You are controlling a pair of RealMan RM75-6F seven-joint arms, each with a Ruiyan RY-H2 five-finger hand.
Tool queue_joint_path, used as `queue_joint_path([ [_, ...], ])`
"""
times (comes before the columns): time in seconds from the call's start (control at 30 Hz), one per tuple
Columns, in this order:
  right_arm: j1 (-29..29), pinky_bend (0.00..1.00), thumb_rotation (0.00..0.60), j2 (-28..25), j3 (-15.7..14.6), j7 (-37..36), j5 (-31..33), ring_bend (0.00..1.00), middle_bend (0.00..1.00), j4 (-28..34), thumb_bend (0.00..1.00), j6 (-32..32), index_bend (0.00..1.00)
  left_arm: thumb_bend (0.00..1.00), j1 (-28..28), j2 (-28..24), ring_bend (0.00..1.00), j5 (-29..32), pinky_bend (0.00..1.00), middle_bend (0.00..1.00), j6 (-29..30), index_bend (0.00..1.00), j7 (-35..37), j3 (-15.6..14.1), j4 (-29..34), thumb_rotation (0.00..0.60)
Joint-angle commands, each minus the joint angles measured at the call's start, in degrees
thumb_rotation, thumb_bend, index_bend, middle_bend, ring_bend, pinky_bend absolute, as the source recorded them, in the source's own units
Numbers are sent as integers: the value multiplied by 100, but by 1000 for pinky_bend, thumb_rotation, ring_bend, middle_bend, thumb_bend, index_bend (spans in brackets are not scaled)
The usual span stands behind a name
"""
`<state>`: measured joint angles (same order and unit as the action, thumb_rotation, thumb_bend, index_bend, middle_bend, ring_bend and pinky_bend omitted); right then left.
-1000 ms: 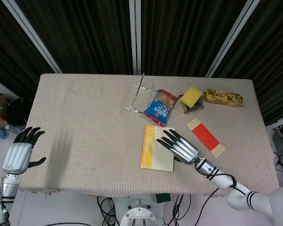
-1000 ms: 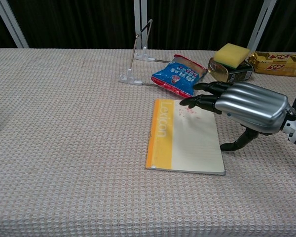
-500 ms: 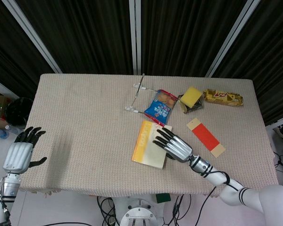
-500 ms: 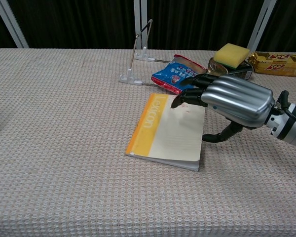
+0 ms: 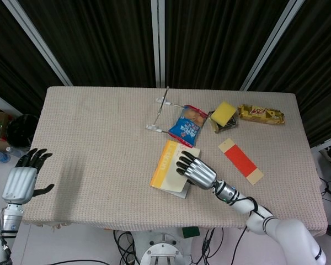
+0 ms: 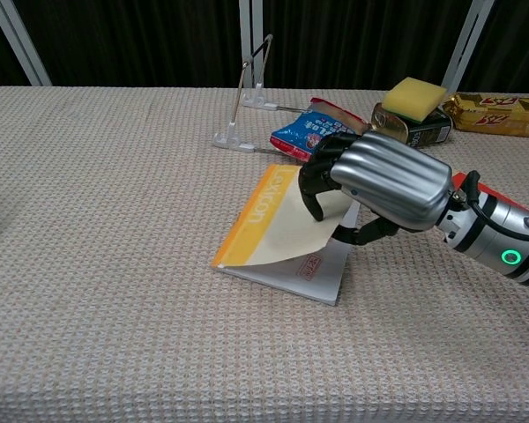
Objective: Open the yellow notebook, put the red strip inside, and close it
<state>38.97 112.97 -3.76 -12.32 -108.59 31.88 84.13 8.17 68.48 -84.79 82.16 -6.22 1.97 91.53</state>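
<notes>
- The yellow notebook is lying near the middle of the table, turned askew, with its yellow spine band toward the left; its front cover is peeling up from the pages at the right edge, and the page beneath is showing in the chest view.
- The right hand is sitting over the notebook's right side; its dark fingers are curling down over the lifted cover and the thumb is tucking beneath it, so the hand is pinching the cover.
- The red strip is lying flat on the table to the right of the notebook, well apart from it, with pale ends showing at both tips; nothing is touching it.
- The left hand is hanging off the table's left edge, fingers spread apart and holding nothing.
- Behind the notebook a blue snack packet is lying just beside a thin clear stand; further right a yellow sponge is resting on a dark tin, with a gold-wrapped bar lying next to it.
</notes>
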Motion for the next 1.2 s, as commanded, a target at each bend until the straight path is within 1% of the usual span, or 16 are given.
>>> queue_joint_path([
  [0.03, 38, 254, 600, -14, -200, -263, -200, 324, 426, -285, 421, 420, 663, 53, -18, -19, 90, 1, 200, 128, 27, 188, -3, 0, 16, 600],
  [0.23, 43, 254, 600, -599, -525, -302, -488, 330, 434, -234, 426, 952, 684, 53, -6, -4, 90, 13, 201, 128, 29, 188, -2, 31, 38, 600],
  [0.3, 123, 254, 600, -817, -625, -228, -615, 330, 435, -149, 425, 1070, 684, 53, 19, 12, 90, 8, 200, 128, 1, 188, -21, 39, 45, 600],
  [0.4, 312, 254, 600, -1065, -686, -93, -757, 330, 435, -47, 427, 1170, 684, 53, 54, 18, 90, -7, 201, 128, -36, 188, -65, 46, 72, 600],
  [0.53, 665, 255, 600, -1253, -608, -38, -807, 330, 435, 84, 428, 1141, 684, 53, 72, 4, 90, 6, 201, 128, -53, 188, -115, 59, 119, 600],
  [0.67, 1108, 255, 600, -1257, -434, -14, -780, 330, 432, 204, 427, 930, 668, 53, 72, -21, 90, 49, 200, 128, -65, 188, -136, 70, 159, 600],
  [0.73, 1376, 253, 600, -1200, -364, -34, -795, 313, 425, 213, 426, 787, 628, 53, 72, -28, 90, 60, 200, 128, -71, 188, -149, 69, 168, 600],
  [0.83, 1728, 211, 600, -1045, -281, 48, -835, 241, 390, 152, 411, 603, 538, 53, 61, -34, 90, 73, 201, 128, -80, 188, -163, 53, 173, 600],
  [0.87, 1823, 188, 600, -988, -260, 71, -847, 215, 372, 135, 386, 564, 505, 53, 55, -34, 90, 81, 200, 128, -79, 188, -162, 49, 171, 600],
  [0.93, 2008, 148, 600, -852, -211, 121, -831, 161, 325, 119, 294, 410, 421, 53, 38, -33, 90, 106, 200, 128, -78, 188, -146, 43, 161, 600],
  [1.0, 2151, 96, 600, -735, -154, 191, -767, 90, 245, 187, 197, 199, 281, 53, 27, -31, 90, 124, 201, 128, -74, 188, -125, 43, 149, 600],
  [1.03, 2202, 68, 600, -693, -131, 236, -735, 50, 194, 234, 157, 102, 196, 53, 24, -29, 90, 125, 201, 128, -72, 188, -117, 41, 143, 600],
  [1.07, 2244, 40, 600, -659, -108, 286, -697, 22, 143, 298, 127, -1, 118, 53, 22, -27, 90, 124, 200, 128, -71, 188, -110, 40, 135, 600],
  [1.1, 2293, 22, 600, -636, -83, 367, -652, 7, 106, 398, 104, -131, 64, 53, 20, -24, 91, 121, 200, 128, -71, 188, -103, 37, 125, 600],
  [1.13, 2321, 7, 600, -633, -56, 454, -616, 0, 67, 477, 81, -207, 21, 53, 20, -23, 95, 116, 201, 128, -67, 188, -98, 37, 116, 600],
  [1.2, 2314, 0, 600, -653, 46, 624, -457, 0, 23, 707, 59, -350, 0, 53, 22, -20, 103, 110, 201, 128, -73, 188, -81, 34, 91, 600],
])
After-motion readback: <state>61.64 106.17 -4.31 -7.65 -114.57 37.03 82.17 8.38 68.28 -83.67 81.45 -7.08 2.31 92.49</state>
